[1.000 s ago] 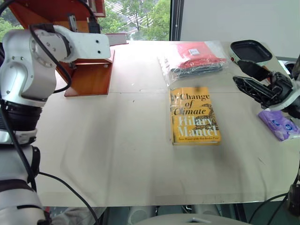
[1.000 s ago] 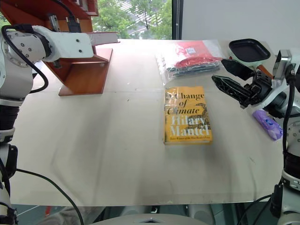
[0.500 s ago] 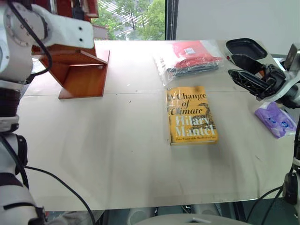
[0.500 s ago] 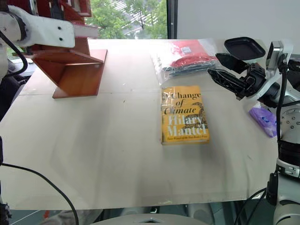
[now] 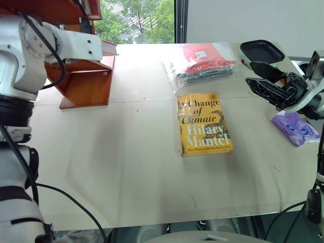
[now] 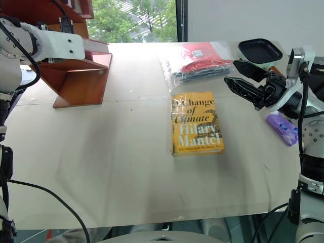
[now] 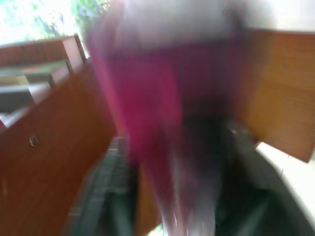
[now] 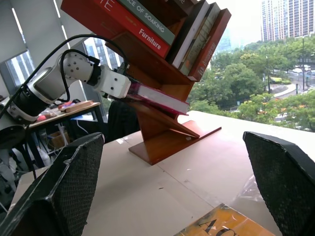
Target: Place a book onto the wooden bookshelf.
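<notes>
Lighting: bright daylight from the window (image 5: 147,17) at upper centre; soft glare on the table (image 5: 126,152). Left wrist view heavily motion-blurred, pink and brown smears. Right wrist view: sky overexposed at upper right.

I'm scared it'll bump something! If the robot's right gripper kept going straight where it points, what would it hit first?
Probably nothing nearby: the open right gripper points over the table toward the wooden bookshelf, with free space between. Depth is uncertain.

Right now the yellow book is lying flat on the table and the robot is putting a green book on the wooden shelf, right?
Not quite. The book going onto the wooden shelf is pink, not green; the right wrist view shows its pink cover. The yellow book does lie flat on the table.
</notes>
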Controlling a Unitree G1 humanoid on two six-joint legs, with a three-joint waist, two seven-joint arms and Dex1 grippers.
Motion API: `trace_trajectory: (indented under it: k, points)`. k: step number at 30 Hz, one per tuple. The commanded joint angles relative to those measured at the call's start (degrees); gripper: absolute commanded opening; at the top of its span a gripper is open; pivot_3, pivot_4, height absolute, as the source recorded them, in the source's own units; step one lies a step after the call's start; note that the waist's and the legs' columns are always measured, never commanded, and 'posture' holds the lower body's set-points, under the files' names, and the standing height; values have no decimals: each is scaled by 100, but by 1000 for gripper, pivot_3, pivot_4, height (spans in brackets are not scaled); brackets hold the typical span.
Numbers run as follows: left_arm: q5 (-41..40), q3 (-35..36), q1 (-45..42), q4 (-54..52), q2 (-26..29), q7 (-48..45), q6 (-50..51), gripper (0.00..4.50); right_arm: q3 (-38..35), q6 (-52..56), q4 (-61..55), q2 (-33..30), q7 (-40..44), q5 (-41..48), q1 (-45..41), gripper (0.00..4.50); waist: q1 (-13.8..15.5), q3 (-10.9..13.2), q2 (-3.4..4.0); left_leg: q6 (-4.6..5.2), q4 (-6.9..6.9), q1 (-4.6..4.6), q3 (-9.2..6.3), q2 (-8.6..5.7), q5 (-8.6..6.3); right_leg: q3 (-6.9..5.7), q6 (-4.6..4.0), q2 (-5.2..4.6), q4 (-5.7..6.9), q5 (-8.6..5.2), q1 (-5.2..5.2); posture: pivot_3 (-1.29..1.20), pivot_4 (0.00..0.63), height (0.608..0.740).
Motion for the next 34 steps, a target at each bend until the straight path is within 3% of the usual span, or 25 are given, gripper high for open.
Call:
trace_trajectory:
  k: [1,12,15,19,21,23,26,31,34]
  points:
    - [-24,297,-274,3,82,144,-19,4290,-191,-64,-227,-65,5,38,68,4500,37,0,0,0,1,-1,-2,-1,0,0,0,-1,0,0,0,0,150,720]
    - [-1279,1357,274,-1153,211,-475,747,4427,-129,-112,-171,-56,90,-78,114,4500,78,-1,-1,0,9,-10,-11,-4,0,1,0,-6,-2,0,-1,0,150,720]
    - [-2506,2341,379,-2255,-577,-439,2045,4427,-91,-449,-29,-67,260,-482,458,4500,116,-5,-8,0,22,-23,-26,-4,0,-11,0,-6,-4,0,-2,0,150,720]
    - [-3778,3287,1557,-4049,-1967,-173,4210,4427,44,-1452,-40,131,148,-1451,1307,4500,144,-25,11,3,89,-53,-47,-3,-3,-31,0,-12,11,0,2,0,150,720]
    - [-4143,3487,2209,-4638,-2673,229,4785,4427,164,-2063,48,169,64,-2053,1639,4500,144,-40,32,5,88,-50,-38,-9,-4,-24,6,-15,6,3,6,0,150,720]
    - [-4370,3557,3063,-5070,-3331,676,4902,4427,138,-2390,100,215,0,-2326,1967,4500,126,-32,21,5,92,-50,-34,-8,-4,-20,7,-13,7,3,6,0,150,720]
    - [-4557,3385,4540,-5249,-3917,1077,4082,4427,51,-2846,216,255,-104,-2683,2461,4500,72,-37,20,4,86,-27,-24,-7,-4,4,8,-6,1,4,4,0,150,720]
    - [-4736,3033,6225,-5061,-4246,1601,3157,4427,35,-3428,444,196,2,-3022,3095,4500,109,-36,19,1,52,61,-18,-5,-6,32,4,3,-4,4,64,0,150,720]
    - [-4970,3018,6692,-4851,-4308,1717,2771,4427,-15,-3522,514,206,15,-2997,3291,4500,148,-36,20,24,50,118,-16,-5,-21,33,2,-5,-16,4,128,0,150,720]
